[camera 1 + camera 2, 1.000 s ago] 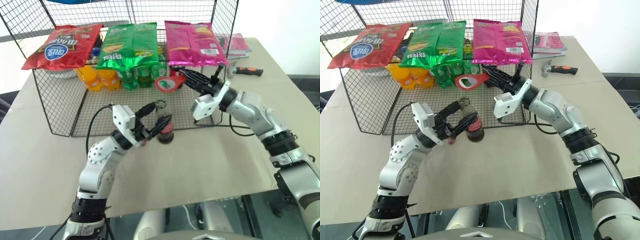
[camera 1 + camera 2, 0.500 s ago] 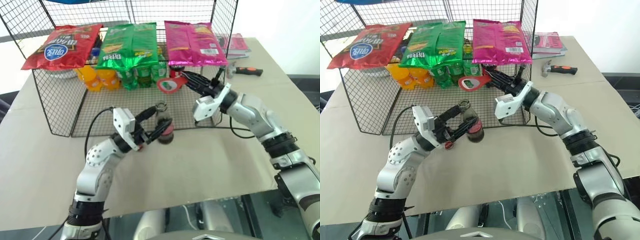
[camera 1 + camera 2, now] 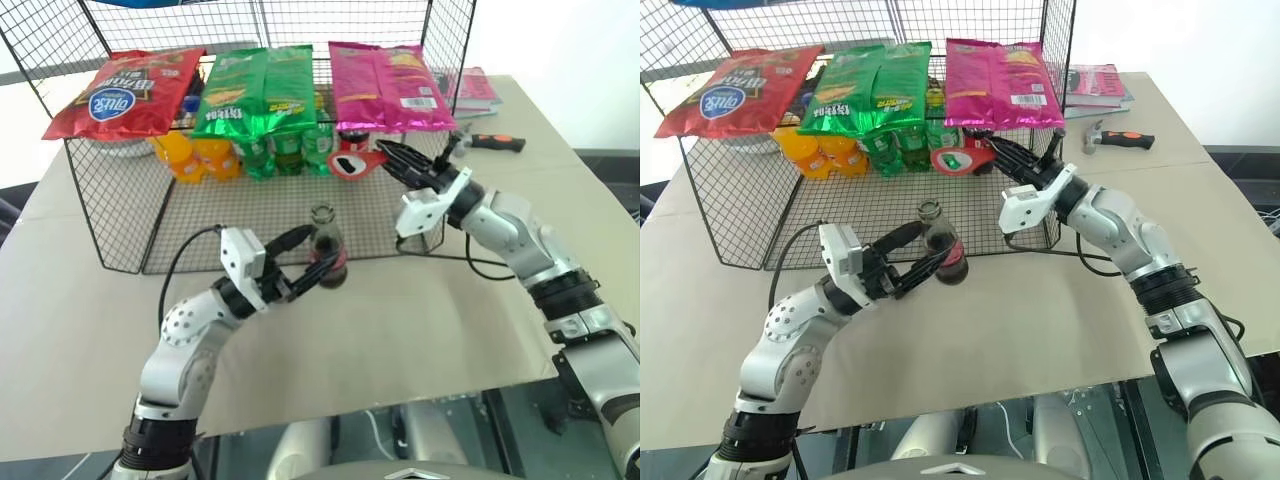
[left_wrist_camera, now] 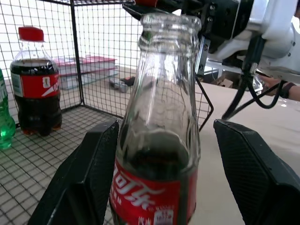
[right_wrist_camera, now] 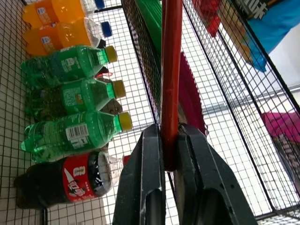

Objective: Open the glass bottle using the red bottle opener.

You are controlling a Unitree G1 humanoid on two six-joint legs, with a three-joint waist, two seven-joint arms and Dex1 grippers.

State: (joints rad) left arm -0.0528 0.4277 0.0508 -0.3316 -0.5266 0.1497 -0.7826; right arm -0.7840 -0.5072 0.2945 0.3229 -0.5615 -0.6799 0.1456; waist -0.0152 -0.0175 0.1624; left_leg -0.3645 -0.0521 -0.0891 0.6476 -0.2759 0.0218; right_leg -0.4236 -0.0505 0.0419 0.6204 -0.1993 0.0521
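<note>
Small clear glass cola bottle (image 3: 326, 250), dark-filled and red-labelled, stands upright at the wire mat's front edge, its mouth now bare; the left gripper (image 3: 300, 262) has its open fingers around it, not gripping it; the flat red bottle opener (image 3: 352, 161), clamped edgewise in the right gripper (image 3: 400, 161), has drawn off rightward since a second ago; opening looks done.

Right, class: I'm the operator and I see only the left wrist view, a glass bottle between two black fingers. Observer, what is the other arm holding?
Observer: The right gripper is shut on the narrow handle of the red bottle opener.
Operator: Is its head on the bottle's mouth?
Observer: No. It is raised clear of the glass bottle, near the front of the wire rack.
Operator: What's on top of that rack?
Observer: Snack bags lie across its top.
</note>
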